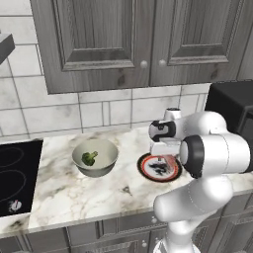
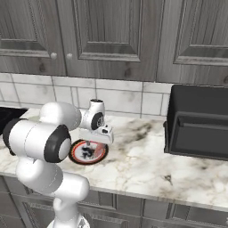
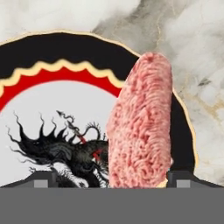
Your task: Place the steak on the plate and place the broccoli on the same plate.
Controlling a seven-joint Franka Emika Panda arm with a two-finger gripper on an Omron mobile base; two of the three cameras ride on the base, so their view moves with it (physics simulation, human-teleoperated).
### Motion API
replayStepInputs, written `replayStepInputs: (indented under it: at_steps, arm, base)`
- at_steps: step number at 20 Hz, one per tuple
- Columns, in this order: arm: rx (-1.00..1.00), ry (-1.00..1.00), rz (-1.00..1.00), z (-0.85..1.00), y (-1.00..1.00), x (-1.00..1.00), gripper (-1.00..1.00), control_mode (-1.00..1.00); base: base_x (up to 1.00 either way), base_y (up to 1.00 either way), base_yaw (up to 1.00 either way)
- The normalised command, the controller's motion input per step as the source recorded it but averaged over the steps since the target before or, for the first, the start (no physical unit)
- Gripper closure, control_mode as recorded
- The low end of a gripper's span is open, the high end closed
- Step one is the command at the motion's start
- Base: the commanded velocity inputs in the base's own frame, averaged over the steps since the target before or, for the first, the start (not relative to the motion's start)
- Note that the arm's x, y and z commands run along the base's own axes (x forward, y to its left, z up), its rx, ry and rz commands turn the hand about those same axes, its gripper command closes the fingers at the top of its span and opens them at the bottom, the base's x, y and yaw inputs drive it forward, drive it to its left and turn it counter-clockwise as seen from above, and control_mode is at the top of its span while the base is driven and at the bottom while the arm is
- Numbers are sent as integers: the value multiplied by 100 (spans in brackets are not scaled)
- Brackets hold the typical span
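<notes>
Pinkish-red meat, the steak [image 3: 141, 122], stands on edge between the jaws in the hand view, directly over the plate [image 3: 65, 61], whose black and red rim and dark centre marking show beneath it. Both finger tips [image 3: 41, 178] sit wide apart at the bottom corners, flanking the slab; whether they press it cannot be told. From the left base view the gripper [image 1: 165, 148] hangs just above the plate [image 1: 148, 170] on the marble desk [image 1: 64, 192], and steak shows at the plate's right side. Broccoli [image 1: 89, 158] lies inside the grey-beige bowl [image 1: 106, 150], beside the plate to its left.

Assessment: the first placement appears in its final stage, release unconfirmed. The second placement is not begun; the floret must yet be lifted from the bowl.
</notes>
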Motion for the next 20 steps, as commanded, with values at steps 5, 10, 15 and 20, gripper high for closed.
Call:
replayStepInputs:
  at_steps: [5,10,15,20]
  arm:
    - [0,0,1,23,65,0,-100,-100]
    - [0,0,5,29,75,0,-100,-100]
    - [0,0,3,32,71,0,-100,-100]
    - [0,0,3,34,62,0,-100,-100]
  base:
    - [0,0,0]
    - [0,0,0]
    - [0,0,0]
    - [0,0,0]
